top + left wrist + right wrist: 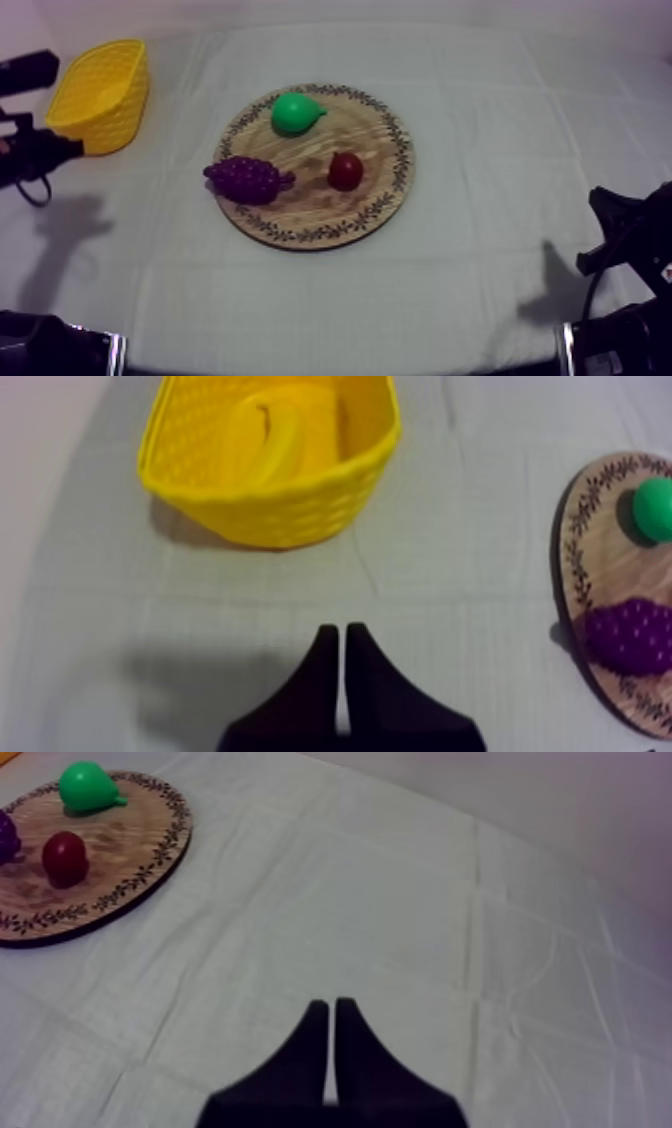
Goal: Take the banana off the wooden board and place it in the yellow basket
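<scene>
A grey-white cloth (pixel 480 120) covered the table. At the left stood the yellow basket (pixel 110 120), and the banana (pixel 275 446) lay inside it. The left gripper (pixel 342 636) hung just short of the basket, fingers pressed together, holding nothing. In the middle, the wooden board (pixel 375 215) carried grapes (pixel 247 180), a pear (pixel 296 113) and a small red fruit (pixel 346 171), but no banana. At the right, the right gripper (pixel 331 1010) hung over bare cloth, fingers likewise together and empty. The banana looked light, stiff and smooth, probably slippery. Its middle, across the curve, seemed the best hold. The basket's near wall hid its lower end.
</scene>
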